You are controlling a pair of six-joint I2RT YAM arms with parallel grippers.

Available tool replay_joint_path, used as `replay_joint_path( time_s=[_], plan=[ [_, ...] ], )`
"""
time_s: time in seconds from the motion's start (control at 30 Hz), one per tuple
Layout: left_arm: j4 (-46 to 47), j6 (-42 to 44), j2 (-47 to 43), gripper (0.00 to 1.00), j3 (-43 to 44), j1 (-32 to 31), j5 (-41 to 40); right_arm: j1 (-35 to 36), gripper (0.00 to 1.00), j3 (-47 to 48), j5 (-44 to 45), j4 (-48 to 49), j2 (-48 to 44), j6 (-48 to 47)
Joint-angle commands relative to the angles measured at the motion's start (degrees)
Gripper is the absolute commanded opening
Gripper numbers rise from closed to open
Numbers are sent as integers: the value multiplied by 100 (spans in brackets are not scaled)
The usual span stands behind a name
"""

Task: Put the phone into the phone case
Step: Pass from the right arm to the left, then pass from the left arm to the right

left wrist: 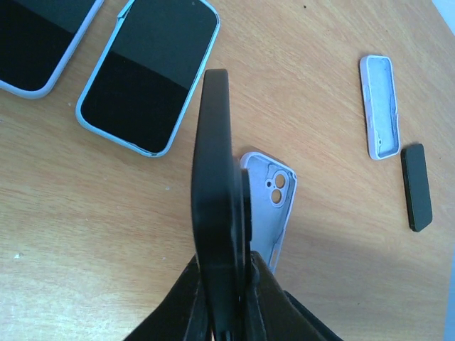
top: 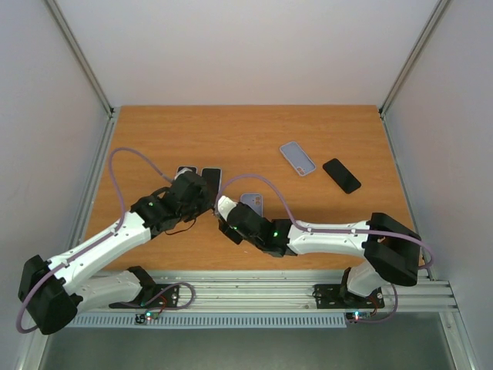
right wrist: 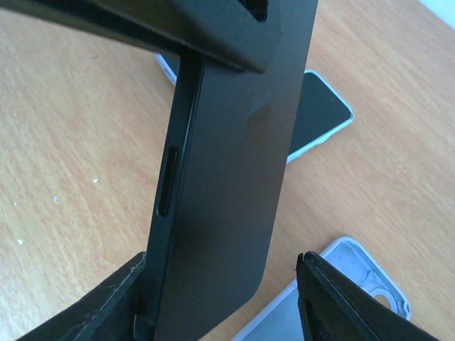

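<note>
Matte-black slab phone (left wrist: 213, 156) clamped in left pincer (left wrist: 226, 275); right pincer (right wrist: 220, 284) (half-open) straddles it.

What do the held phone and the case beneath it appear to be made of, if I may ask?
Phone: matte dark back, likely frosted glass or metal; soft sheen only. Case: pale lilac, probably soft silicone or plastic; smooth moulded camera holes, rounded rim.

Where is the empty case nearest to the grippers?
In the top view the empty case lies flat near the table's middle, just right of the black phone that the left gripper holds on edge.
</note>
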Motion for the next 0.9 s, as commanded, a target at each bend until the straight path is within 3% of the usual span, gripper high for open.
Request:
replay_joint_path(
  time_s=[0.0,0.27,0.37,0.43,0.87],
  plan=[
    [235,-336,-16,0,196,-3,-2,86,51,184,317,508,136,-236],
    [186,-556,-10,0,196,2,42,169,24,95,643,688,152,-412],
    [204,-700,-93,3,150,9,118,175,14,8,759,729,67,-382],
    [281,-792,-158,7,84,18,184,173,2,-41,825,752,8,-333],
    [648,-686,-892,50,-270,154,83,171,1,-293,873,698,-310,288]
  ],
)
